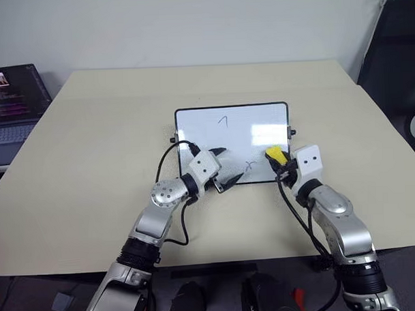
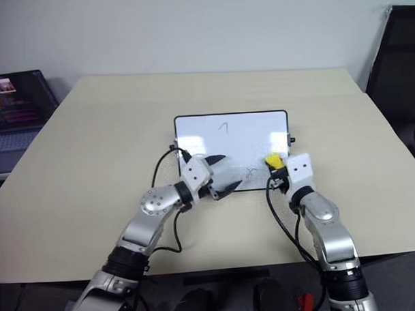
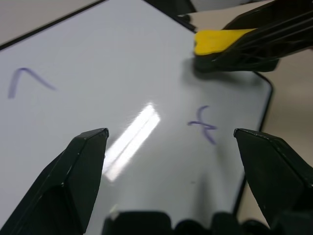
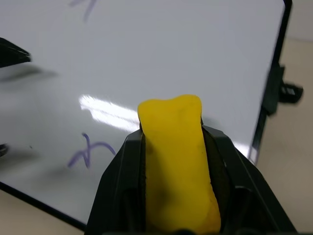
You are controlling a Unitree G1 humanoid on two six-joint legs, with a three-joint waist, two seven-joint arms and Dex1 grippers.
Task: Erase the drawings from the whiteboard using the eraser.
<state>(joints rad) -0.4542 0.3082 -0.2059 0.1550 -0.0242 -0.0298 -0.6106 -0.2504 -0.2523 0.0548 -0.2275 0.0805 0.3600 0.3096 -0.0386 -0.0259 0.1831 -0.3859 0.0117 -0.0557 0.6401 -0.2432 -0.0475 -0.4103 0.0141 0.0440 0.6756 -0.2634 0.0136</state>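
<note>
- The left gripper [image 1: 221,170], 2 black fingers on a white wrist block, stands wide apart with nothing between them, hovering at the near left part of the board.
- Far left, off the beige table [image 1: 91,146], sits a dark laptop [image 1: 11,101] with a lit screen, well apart from the work.
- The whiteboard [image 1: 193,129], a small glossy white rectangle with a thin black frame, rounded corners and little black side knobs, lies flat near the middle of the table.
- Of the drawings, I can make out 2: a thin "1"-like stroke [image 1: 223,120] on the far half, and an "x"-like squiggle [image 1: 249,165] near the front edge, between the 2 grippers. A third mark is not visible to me.
- The right gripper [image 2: 279,171] is clamped on the eraser [image 1: 275,154], a small yellow block with a black base, at the board's near right part, just beside the squiggle.
- Whether the eraser actually touches the board surface I cannot tell.
- Risk 1: the board looks unsecured, with the left fingers around nothing; a sideways wipe could shove it across the table instead of cleaning it.
- Risk 2: the eraser sits close to the right frame, so a stroke started there could catch the rim or slide off the board.
- Risk 3: wiping leftward toward the squiggle brings the eraser close to the left fingers, and they could collide.
</note>
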